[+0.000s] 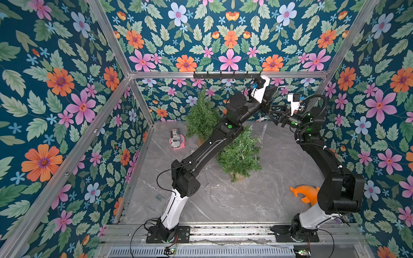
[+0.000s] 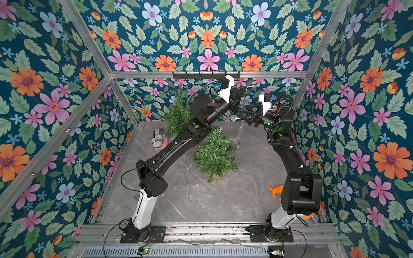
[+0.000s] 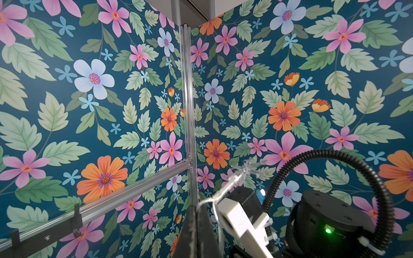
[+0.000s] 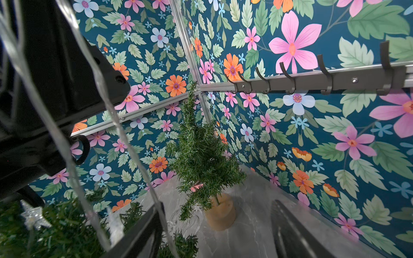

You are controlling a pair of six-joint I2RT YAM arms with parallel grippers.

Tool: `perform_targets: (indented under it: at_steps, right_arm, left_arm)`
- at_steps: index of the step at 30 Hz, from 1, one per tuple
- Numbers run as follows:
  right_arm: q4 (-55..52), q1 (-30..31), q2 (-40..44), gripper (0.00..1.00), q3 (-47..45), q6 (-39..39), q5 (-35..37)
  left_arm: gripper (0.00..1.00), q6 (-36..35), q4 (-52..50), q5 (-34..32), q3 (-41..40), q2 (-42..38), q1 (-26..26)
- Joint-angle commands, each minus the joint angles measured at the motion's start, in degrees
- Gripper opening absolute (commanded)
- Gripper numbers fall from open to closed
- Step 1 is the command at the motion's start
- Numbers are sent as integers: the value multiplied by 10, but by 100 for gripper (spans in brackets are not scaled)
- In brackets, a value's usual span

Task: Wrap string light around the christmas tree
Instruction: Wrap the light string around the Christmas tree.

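step in hand, by judgement: mid-wrap, with the line lifted clear for a pass between hands. the left hand [image 2: 242,90] is raised high beside the hook rail [image 2: 205,75], jaws together and clamped on the string light [image 3: 225,187]. in the left wrist view the wire leaves its tips with a clear star just beyond.

from there pale strands drop to the near christmas tree [image 1: 240,154] at mid-tabletop. some wire already lies among its branches, and a loose tail trails on the tabletop [image 1: 245,201]. a second tree [image 1: 202,116] stands bare by the back wall.

the right hand [image 2: 245,115] sits just below the left, jaws apart and holding nothing. in the right wrist view strands hang close by one finger [image 4: 138,232]; whether any lies between the jaws cannot be told.

next move calls for the right hand to close on a hanging strand before the left lets go. it should then carry the strand round the near tree without dragging the tree over.
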State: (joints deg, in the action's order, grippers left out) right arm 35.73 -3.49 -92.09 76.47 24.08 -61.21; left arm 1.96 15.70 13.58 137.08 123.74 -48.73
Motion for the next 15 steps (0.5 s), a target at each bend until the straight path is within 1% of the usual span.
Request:
perform_targets:
  at_steps: [1,2,4,7,9,10,11,15]
  right_arm:
    - [10,6,-7,72,7,-4,7]
    - [13,7,-10,70,9,-2,13]
    - [29,9,-14,63,7,9,19]
    - [67,11,-22,36,6,45,33]
    - [82,11,-18,12,0,56,56]
    - [76,10,-12,2,-4,53,76]
    - [65,10,-1,0,-11,42,104]
    - [5,10,80,0,-57,-20,237]
  left_arm:
    - [0,2,9,6,5,-2,0]
    - [0,4,10,5,6,-3,0]
    - [0,4,8,7,5,-4,0]
    - [0,5,6,7,2,-8,-2]
    - [0,8,6,7,-3,-13,-1]
    - [0,9,6,7,-6,-15,-1]
    - [0,9,6,6,-10,-19,-1]
    - [0,12,12,-1,-35,-38,-2]
